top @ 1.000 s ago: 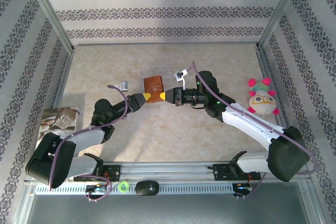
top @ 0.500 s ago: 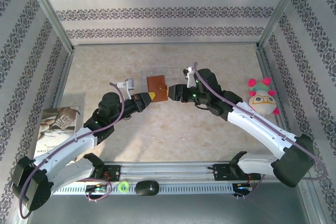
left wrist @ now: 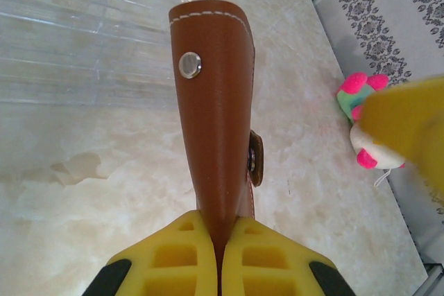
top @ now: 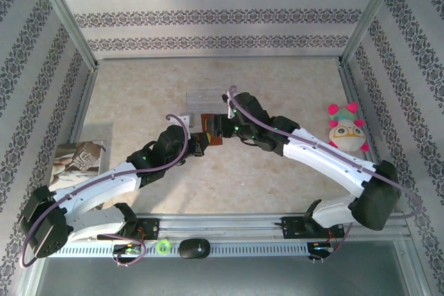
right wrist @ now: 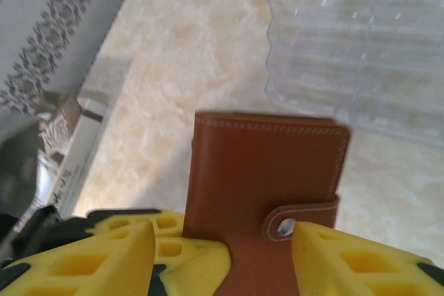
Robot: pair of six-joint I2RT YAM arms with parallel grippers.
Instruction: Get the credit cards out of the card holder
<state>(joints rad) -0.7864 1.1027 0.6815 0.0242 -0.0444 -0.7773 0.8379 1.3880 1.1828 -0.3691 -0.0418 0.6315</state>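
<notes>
Just in front of the clear tray [right wrist: 347, 46], my left gripper [left wrist: 220, 230] pinches the closed card holder [left wrist: 211, 102] by one edge, while my right gripper [right wrist: 225, 240], jaws apart, faces its snap tab [right wrist: 298, 220].

Beige table [top: 139, 88] bears clear tray [top: 205, 96], plush toy [top: 345, 129], booklet [top: 75, 164].

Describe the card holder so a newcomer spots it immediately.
At the middle of the beige table, just in front of the clear ridged tray, the left gripper pinches one thing by its edge. That is the card holder: a small brown leather wallet with pale stitching and a metal snap, unlike the see-through tray.
</notes>
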